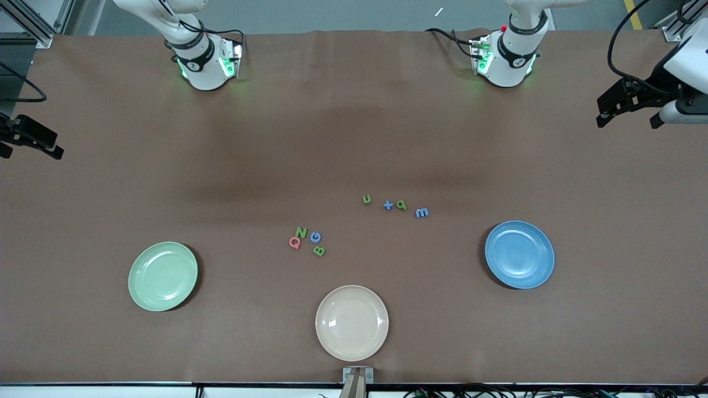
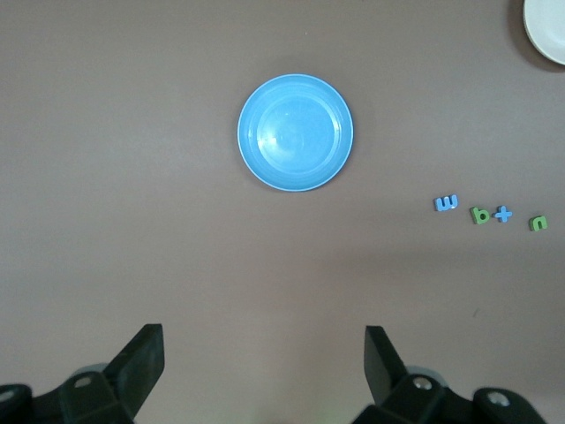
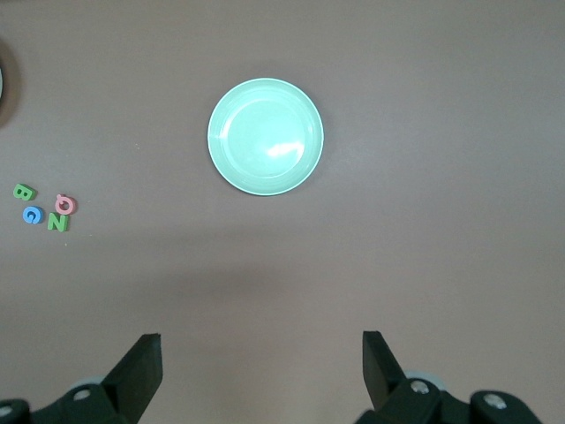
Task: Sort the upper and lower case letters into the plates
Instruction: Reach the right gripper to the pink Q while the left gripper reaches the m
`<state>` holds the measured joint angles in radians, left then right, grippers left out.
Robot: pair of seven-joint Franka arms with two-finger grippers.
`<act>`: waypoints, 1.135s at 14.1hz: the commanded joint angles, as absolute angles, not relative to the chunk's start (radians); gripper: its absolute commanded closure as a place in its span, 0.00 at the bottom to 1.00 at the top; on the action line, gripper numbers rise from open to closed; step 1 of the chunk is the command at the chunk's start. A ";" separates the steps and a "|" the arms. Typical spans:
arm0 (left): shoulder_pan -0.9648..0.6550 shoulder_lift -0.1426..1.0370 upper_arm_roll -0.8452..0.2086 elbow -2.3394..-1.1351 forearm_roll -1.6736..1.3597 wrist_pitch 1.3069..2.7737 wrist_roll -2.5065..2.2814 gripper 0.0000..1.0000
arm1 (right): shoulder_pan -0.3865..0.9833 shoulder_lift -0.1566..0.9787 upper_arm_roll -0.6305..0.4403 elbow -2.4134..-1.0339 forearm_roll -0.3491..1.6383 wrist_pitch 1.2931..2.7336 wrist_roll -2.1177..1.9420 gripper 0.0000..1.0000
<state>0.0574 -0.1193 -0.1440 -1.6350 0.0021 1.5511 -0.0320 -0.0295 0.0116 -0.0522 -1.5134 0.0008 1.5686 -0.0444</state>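
Upper case letters lie in a cluster mid-table: pink Q (image 1: 295,242), green N (image 1: 301,232), blue G (image 1: 315,237), green B (image 1: 318,250). Lower case letters and a plus sign lie in a row toward the left arm's end: green u (image 1: 366,199), blue plus sign, green q (image 1: 401,205), blue m (image 1: 421,212). The mint green plate (image 1: 163,276) and the blue plate (image 1: 519,254) are empty. My left gripper (image 2: 265,353) is open and empty, high over the table's edge (image 1: 629,119). My right gripper (image 3: 262,353) is open and empty at the other end (image 1: 30,149).
An empty cream-beige plate (image 1: 352,323) sits nearest the front camera, between the two other plates. The brown table (image 1: 354,138) carries the two arm bases at its back edge.
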 commanded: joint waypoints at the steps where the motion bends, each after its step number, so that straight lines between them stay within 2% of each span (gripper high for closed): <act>1: 0.060 -0.107 -0.147 -1.611 -0.008 1.520 -0.025 0.00 | -0.026 0.014 -0.055 -1.505 0.006 1.563 -0.035 0.00; 4: 0.058 -0.048 -0.149 -1.556 0.003 1.517 -0.023 0.00 | -0.025 0.015 -0.055 -1.505 0.006 1.565 -0.035 0.00; 7: 0.042 -0.005 -0.159 -1.587 -0.008 1.523 -0.035 0.00 | -0.020 0.047 -0.054 -1.505 0.008 1.566 -0.035 0.00; 10: 0.034 0.043 -0.201 -1.676 -0.012 1.698 -0.051 0.00 | 0.018 0.135 -0.054 -1.502 0.018 1.571 -0.034 0.00; 13: 0.032 0.084 -0.280 -1.860 -0.012 1.964 -0.189 0.00 | 0.064 0.222 -0.054 -1.477 0.017 1.586 -0.034 0.00; 16: -0.020 0.216 -0.347 -1.922 0.018 2.152 -0.372 0.01 | 0.101 0.325 -0.054 -1.433 0.017 1.626 -0.032 0.00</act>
